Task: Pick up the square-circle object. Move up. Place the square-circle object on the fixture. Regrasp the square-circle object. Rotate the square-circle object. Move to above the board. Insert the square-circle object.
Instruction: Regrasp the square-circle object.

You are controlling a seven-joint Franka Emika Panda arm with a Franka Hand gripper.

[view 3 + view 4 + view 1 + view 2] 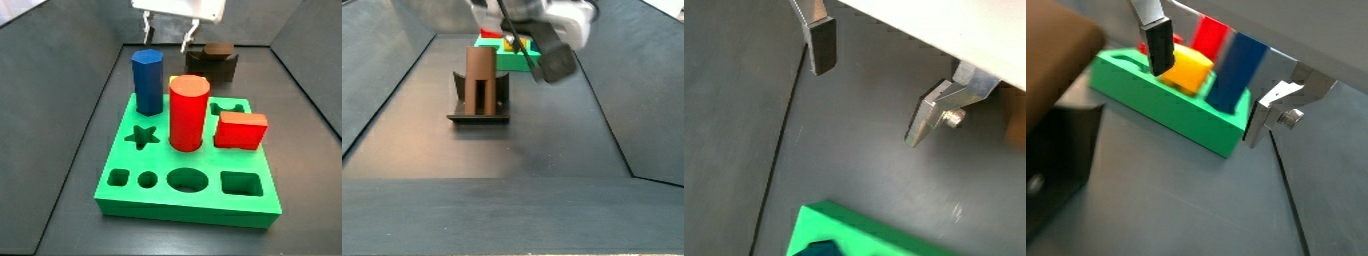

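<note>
Above the floor between board (187,190) and fixture (480,112), gripper (871,85) hangs w/ jaws wide apart, nothing held. Brown block (478,80) stands upright on fixture. Risk: regrasp off-centre could tip block or knock it out of fixture.

Gripper (543,45) a close blur in a side view, its top cropped; board (513,55) half-hidden behind.
</note>
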